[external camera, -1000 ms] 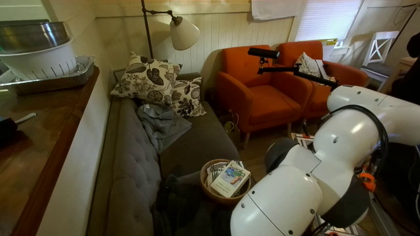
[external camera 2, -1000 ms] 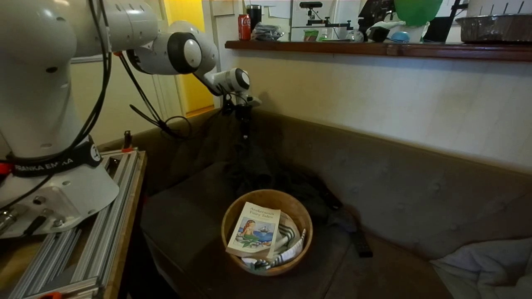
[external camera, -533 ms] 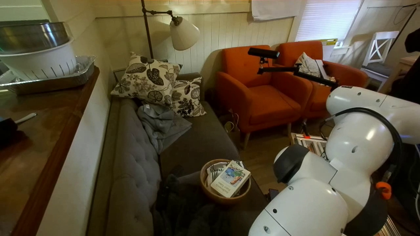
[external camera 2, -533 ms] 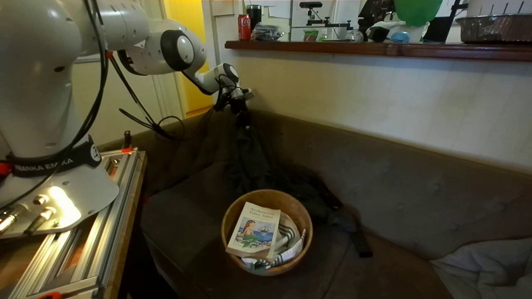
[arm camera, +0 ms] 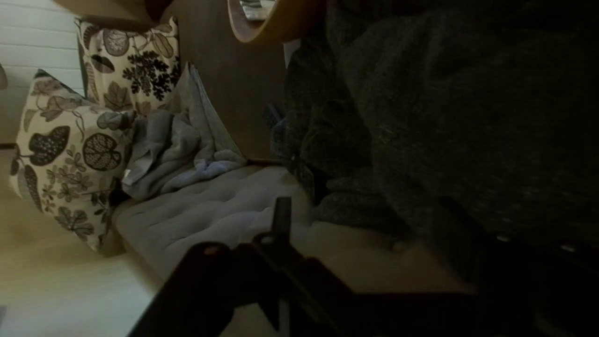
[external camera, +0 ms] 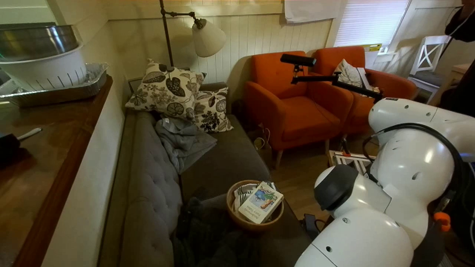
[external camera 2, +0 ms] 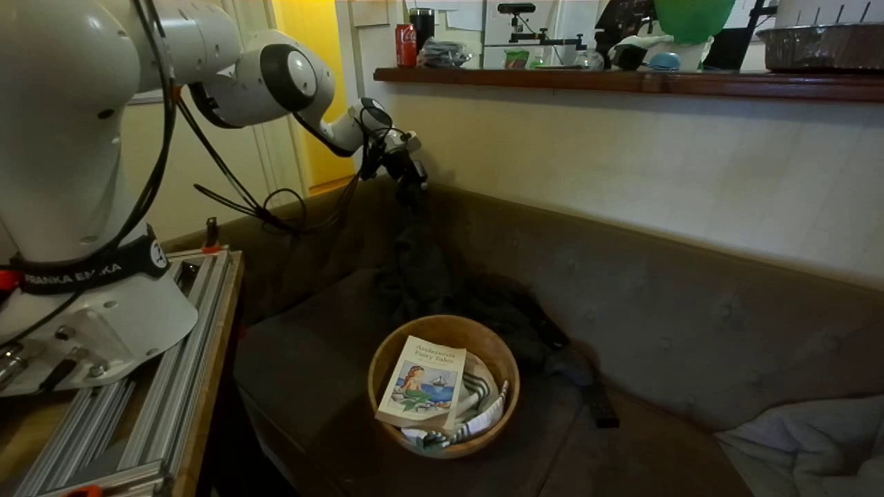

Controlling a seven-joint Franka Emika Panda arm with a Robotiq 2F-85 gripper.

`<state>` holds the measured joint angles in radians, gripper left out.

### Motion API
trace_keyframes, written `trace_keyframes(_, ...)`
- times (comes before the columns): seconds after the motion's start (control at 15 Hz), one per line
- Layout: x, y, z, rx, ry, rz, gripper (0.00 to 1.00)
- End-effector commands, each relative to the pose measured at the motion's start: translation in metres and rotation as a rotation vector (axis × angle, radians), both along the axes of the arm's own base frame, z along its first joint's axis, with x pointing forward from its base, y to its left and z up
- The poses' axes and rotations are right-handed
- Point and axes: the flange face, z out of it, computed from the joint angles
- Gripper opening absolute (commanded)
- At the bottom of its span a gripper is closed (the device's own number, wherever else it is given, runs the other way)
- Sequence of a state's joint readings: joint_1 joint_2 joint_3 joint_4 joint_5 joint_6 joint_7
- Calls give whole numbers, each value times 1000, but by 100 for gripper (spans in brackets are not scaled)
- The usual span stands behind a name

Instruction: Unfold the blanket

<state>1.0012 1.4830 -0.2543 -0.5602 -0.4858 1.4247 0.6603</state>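
The dark blanket (external camera 2: pixel 423 266) lies below the gripper (external camera 2: pixel 416 194), whose jaws stand apart.

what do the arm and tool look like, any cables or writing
The arm is white and rounded, with dark joint covers, black cables and an orange fitting. A black band at its base reads FRANKA EMIKA, partly hidden by a cable. The tool is black, with slim, jointed fingers.
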Motion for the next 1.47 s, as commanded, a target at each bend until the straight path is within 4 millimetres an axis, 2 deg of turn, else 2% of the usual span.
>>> trace_keyframes(0.0,-3,-3,12,12,-82,-133,100)
trace_keyframes(0.27,3,-18,7,62,-171,-327,100)
trace_keyframes(0.47,15,-46,-11,56,-204,-477,100)
trace_keyframes(0.8,47,-119,-54,40,-210,-739,100)
trace_keyframes(1.0,63,-171,-79,38,-196,-900,100)
trace_keyframes(1.07,61,-152,-68,18,-215,-800,100)
trace_keyframes(1.2,70,-177,-81,20,-204,-860,100)
trace_keyframes(1.27,72,-182,-83,21,-200,-871,100)
trace_keyframes(1.33,81,-172,-79,67,-238,-773,100)
trace_keyframes(1.4,89,-171,-78,86,-266,-717,100)
